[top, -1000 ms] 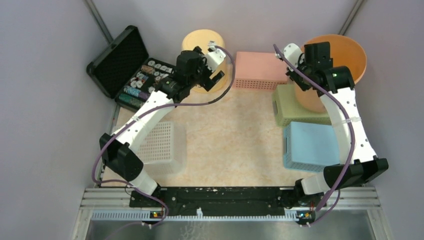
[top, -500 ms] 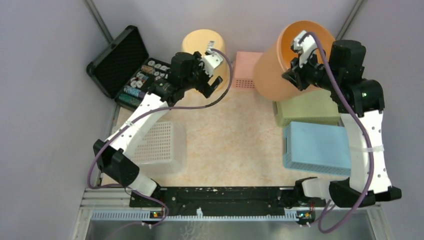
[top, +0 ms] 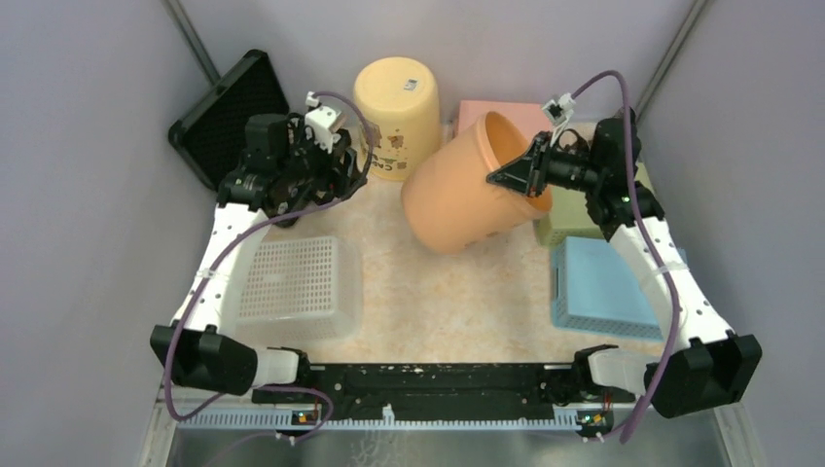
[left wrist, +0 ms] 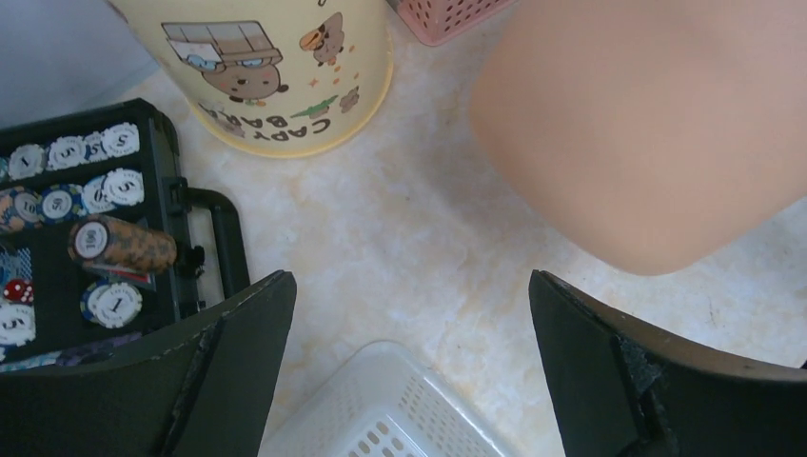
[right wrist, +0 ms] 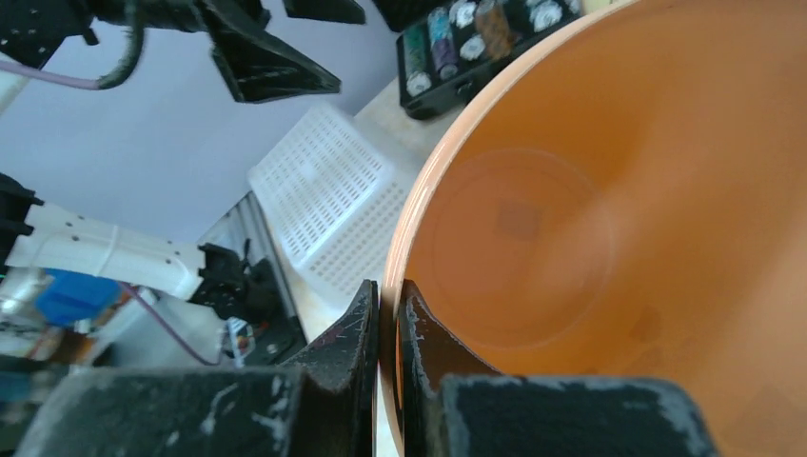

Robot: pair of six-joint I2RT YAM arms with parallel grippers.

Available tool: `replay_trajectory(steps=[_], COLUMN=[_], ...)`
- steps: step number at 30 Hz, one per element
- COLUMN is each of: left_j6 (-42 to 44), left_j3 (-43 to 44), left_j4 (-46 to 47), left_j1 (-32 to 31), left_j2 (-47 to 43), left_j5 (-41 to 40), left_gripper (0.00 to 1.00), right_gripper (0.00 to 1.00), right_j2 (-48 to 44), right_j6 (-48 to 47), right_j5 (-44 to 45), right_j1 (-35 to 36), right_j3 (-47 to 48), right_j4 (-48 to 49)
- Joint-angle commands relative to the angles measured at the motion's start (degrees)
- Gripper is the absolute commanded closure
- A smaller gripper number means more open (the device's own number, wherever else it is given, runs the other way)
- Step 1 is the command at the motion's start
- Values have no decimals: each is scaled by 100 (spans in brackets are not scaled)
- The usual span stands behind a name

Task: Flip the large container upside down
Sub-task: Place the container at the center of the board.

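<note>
Right claw (top: 516,175), closed on the rim of the large container (top: 457,199): in the right wrist view the two fingertips (right wrist: 366,305) pinch the thin orange edge, one outside the wall and one inside. The large container is tilted steeply on its side over the middle of the far half of the surface (top: 438,292), its mouth turned up and toward the right edge, its base lower and toward the left edge; whether the base touches the surface cannot be told. Its interior (right wrist: 590,219) is bare orange. Left claw (left wrist: 409,286), jaws wide apart and holding nothing, hangs near the far left corner with the container's wall (left wrist: 647,124) just ahead of it. A yellow bucket (top: 396,102) with cartoon print stands at the far edge, just beside the container; a pink basket (top: 477,112) lies behind the container at the same edge. A black case (top: 219,117) of poker chips lies open in the far left corner. A white basket (top: 297,287) sits at the left edge, near side. A blue basket (top: 598,282) lies along the right edge, with a green basket (top: 550,232) just beyond it, partly hidden by the right arm.
</note>
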Motion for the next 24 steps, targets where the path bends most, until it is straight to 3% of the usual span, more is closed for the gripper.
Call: replay_trajectory(steps=[1, 8, 16, 22, 24], left_j6=[-261, -301, -459, -626, -711], left_j3=[-391, -943, -1458, -1504, -1505], left_j4=[-33, -156, 252, 408, 489], left_j1=[322, 729, 756, 756, 756], left_j2=[-470, -544, -291, 288, 460], left_j5=[404, 588, 1665, 2653, 2800], left_gripper=[1, 1, 1, 1, 1], right_gripper=[100, 100, 99, 70, 66], right_j2=[170, 351, 437, 397, 379], right_j6=[1465, 2391, 2183, 1169, 921], right_j5=[-510, -262, 369, 642, 661], right_j1=[-15, -14, -58, -68, -77], right_j3=[-565, -1418, -1888, -1926, -1936], right_j4=[2411, 3574, 3233, 2442, 2240])
